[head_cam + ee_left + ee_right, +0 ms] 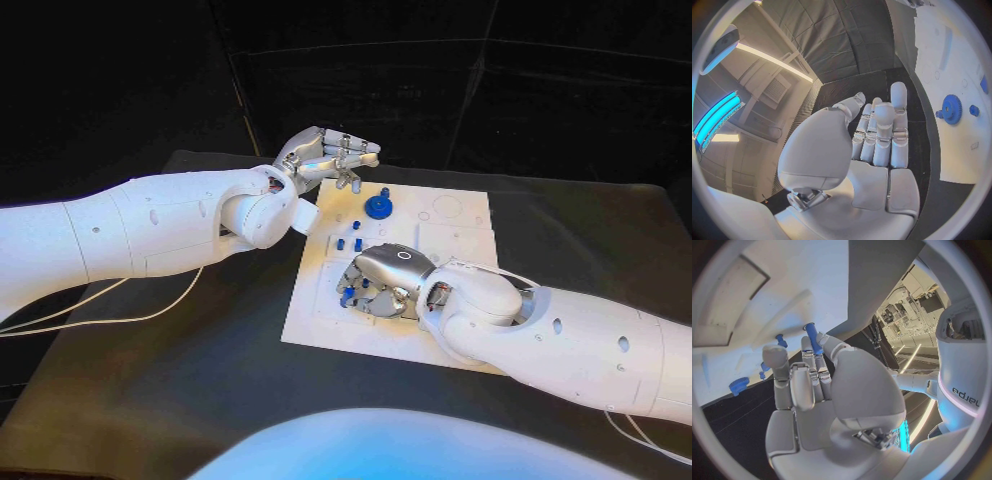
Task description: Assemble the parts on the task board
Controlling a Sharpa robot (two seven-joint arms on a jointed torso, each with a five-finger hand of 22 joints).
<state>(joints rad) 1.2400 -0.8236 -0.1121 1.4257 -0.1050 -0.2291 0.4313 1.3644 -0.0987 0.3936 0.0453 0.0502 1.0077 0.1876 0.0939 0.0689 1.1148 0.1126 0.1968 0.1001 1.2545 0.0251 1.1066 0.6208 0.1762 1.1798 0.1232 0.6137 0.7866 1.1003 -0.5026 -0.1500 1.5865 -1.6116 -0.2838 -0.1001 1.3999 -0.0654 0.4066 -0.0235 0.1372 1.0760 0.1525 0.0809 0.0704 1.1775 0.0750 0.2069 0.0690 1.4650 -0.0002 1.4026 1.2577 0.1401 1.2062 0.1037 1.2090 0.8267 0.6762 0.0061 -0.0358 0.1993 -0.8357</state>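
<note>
a small blue peg [813, 338], judged light, stiff and slippery, is pinched at its shaft by the right hand [387, 282] over the task board [459, 240], while the left hand [326, 155] is held empty, fingers together, at the board's far corner

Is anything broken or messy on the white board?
Nothing looks broken or spilled. The board lies flat on the table, with the blue gear and small blue pegs on it. The right hand grips a blue peg; the left hand holds nothing.
</note>
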